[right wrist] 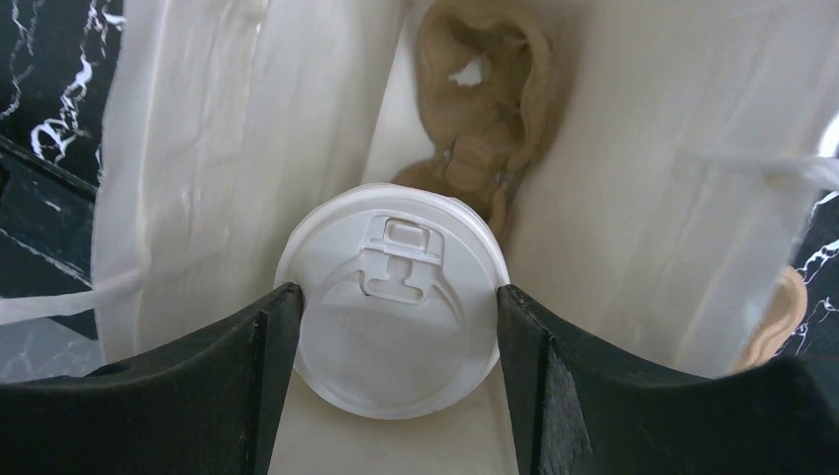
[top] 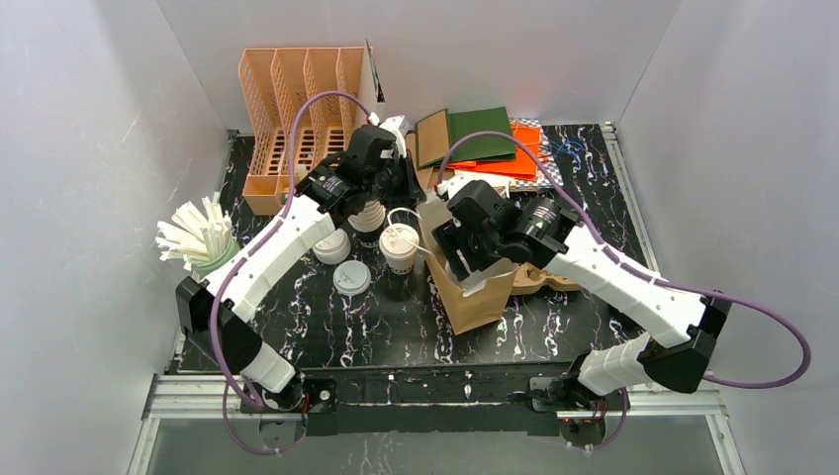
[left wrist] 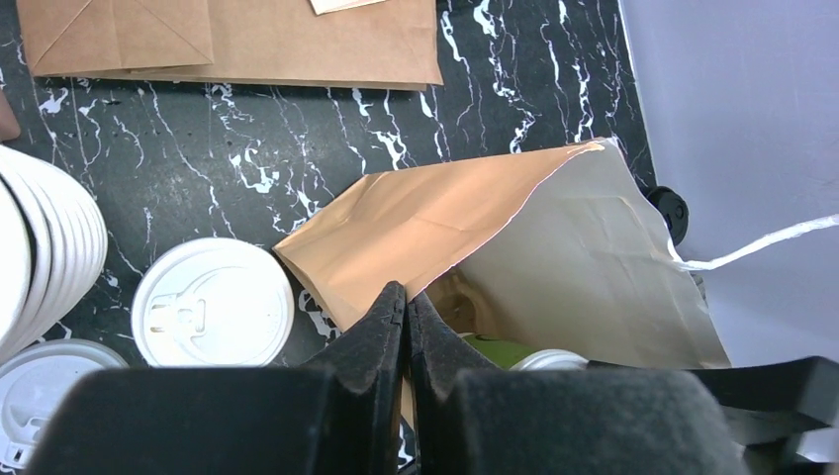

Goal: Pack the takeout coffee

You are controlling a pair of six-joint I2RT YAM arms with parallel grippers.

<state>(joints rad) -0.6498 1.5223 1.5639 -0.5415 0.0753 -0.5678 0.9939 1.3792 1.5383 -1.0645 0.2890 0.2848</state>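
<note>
The right arm (top: pixel 594 267) reaches down into the bag (top: pixel 482 297). The right pincer (right wrist: pixel 396 297) is clamped on the cup (right wrist: pixel 391 341), one finger each side. The left pincer (left wrist: pixel 407 302) is closed at the bag rim.

I count one capped cup (top: pixel 399 239) on the desk (top: pixel 317 332) and a second capped cup (right wrist: pixel 396 302) inside the paper bag (top: pixel 477 297), so two. Loose lids (top: pixel 351 278): one single and a stack of several more. Standing paper bag: one. Stack of lidless cups (top: pixel 368 216): one. Orange rack (top: pixel 295 109): one. Pulp carriers (top: pixel 544 278): two. The flat sheets (top: pixel 485 139) at the back overlap too much for me to count.
</note>
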